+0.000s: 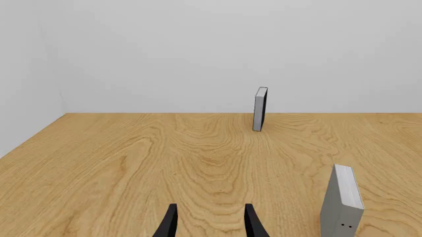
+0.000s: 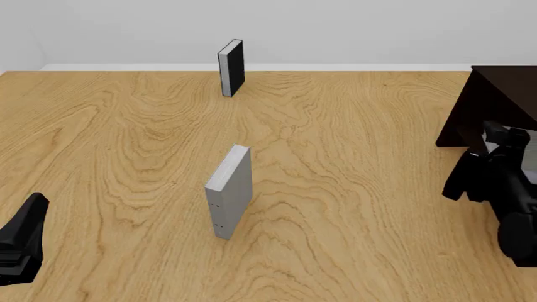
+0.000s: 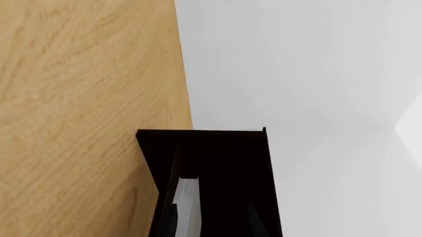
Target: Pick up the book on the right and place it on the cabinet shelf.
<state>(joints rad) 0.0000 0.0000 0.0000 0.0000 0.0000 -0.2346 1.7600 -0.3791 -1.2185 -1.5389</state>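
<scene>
The slim pale grey-white book (image 3: 187, 205) stands inside the very dark cabinet (image 3: 218, 153), against its shelf area. It lies between my right gripper's (image 3: 211, 219) spread fingers, close to one finger and well apart from the other. In the front view the book (image 2: 526, 154) shows as a pale patch behind the right gripper (image 2: 507, 148), at the cabinet (image 2: 495, 100). I cannot tell if it rests on the ledge. My left gripper (image 1: 209, 219) is open and empty, low over the table at the near left (image 2: 32, 211).
A thicker grey book (image 2: 228, 192) with tiny dots stands upright mid-table; it also shows in the left wrist view (image 1: 343, 202). A black-covered book (image 2: 231, 66) stands near the far wall (image 1: 260, 108). The wooden table (image 2: 353, 189) spreads between them.
</scene>
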